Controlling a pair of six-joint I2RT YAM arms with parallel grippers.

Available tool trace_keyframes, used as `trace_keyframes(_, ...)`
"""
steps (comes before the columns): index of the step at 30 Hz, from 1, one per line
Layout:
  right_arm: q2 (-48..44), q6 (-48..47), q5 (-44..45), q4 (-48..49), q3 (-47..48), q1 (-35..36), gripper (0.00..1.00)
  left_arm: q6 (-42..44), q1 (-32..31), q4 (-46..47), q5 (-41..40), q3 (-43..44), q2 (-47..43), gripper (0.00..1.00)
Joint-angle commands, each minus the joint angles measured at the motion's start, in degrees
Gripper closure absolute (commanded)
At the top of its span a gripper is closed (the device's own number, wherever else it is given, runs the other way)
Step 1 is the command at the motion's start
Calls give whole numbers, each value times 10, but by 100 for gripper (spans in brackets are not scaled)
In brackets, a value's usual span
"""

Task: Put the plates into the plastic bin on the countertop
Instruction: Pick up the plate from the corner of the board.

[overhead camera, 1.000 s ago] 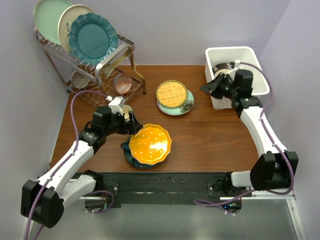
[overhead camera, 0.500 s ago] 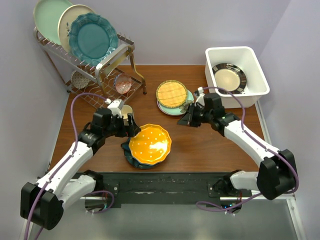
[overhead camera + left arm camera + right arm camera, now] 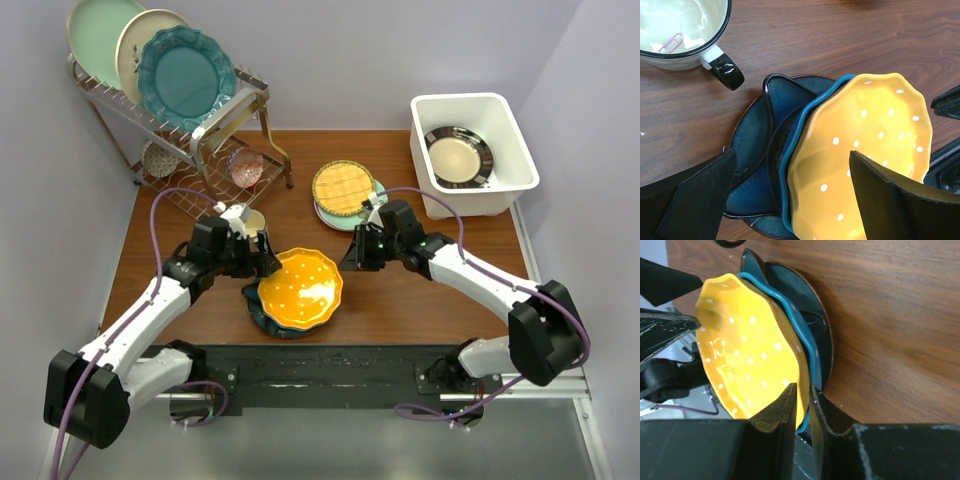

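An orange scalloped plate (image 3: 300, 288) (image 3: 865, 140) (image 3: 740, 355) tops a tilted stack with a blue plate (image 3: 805, 120) and dark teal plates (image 3: 752, 130) (image 3: 800, 295) at the near middle of the countertop (image 3: 420, 290). My left gripper (image 3: 262, 255) (image 3: 792, 155) stands wide open over the stack's left side, holding nothing. My right gripper (image 3: 349, 258) (image 3: 802, 387) is at the stack's right edge, jaws a narrow slit apart, the orange rim showing in line with the gap. The white plastic bin (image 3: 520, 165) holds a black-rimmed cream plate (image 3: 458, 156). A yellow lattice plate (image 3: 343, 187) lies on a pale green one (image 3: 372, 214).
A cream cup (image 3: 252, 219) (image 3: 680, 25) with a black handle stands just behind my left gripper. A wire rack (image 3: 200, 150) with three upright plates fills the back left corner. Walls close in on both sides.
My right arm left the bin, with the black-rimmed plate lying inside, and swung left to the orange plate's edge; its jaws parted slightly. My left arm crept a little nearer the stack.
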Motion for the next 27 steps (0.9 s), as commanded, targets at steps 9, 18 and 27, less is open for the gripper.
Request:
trace_keyframes(9,-1,-9,18,-1,-6,12,60,-5,-4,12,15,6,23,2)
trace_keyframes(18,44,-21,11,-14,13,33,63,-4,-6,15,17,7,31,2)
trace_keyframes(27,45,-17,34,-26,22,46,89,-3,-5,14,17,8,34,2)
